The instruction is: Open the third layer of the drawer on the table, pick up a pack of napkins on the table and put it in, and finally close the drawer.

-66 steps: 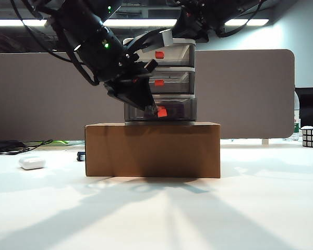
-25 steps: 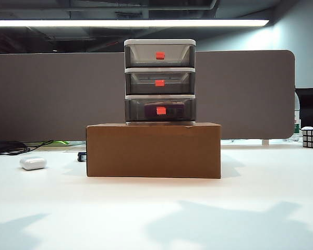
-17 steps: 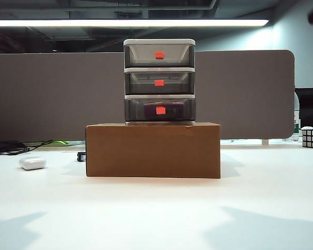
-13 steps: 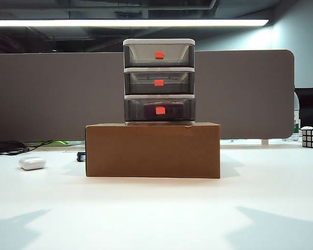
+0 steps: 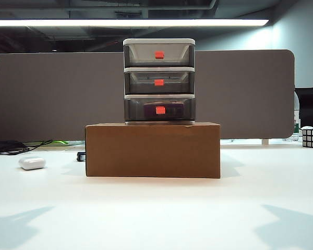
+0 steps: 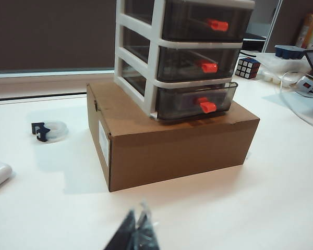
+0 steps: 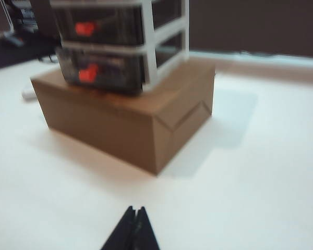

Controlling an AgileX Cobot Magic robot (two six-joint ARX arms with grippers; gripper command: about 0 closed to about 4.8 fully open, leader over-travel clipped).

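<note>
L gripper (image 6: 137,232), R gripper (image 7: 133,229): closed, empty

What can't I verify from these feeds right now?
- Pack of napkins: only a dark shape through the third layer's smoky front, exterior view.
- Left hand and right hand: cut off by the frame edge in their wrist views; almost entirely out of the exterior view.
- Right wrist view is blurred.

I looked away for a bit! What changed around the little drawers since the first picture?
Both arms pulled away from the drawer; the left pincer and right pincer now hang shut over the table. The third layer stays closed, the pack of napkins inside. Cardboard box unchanged.
</note>
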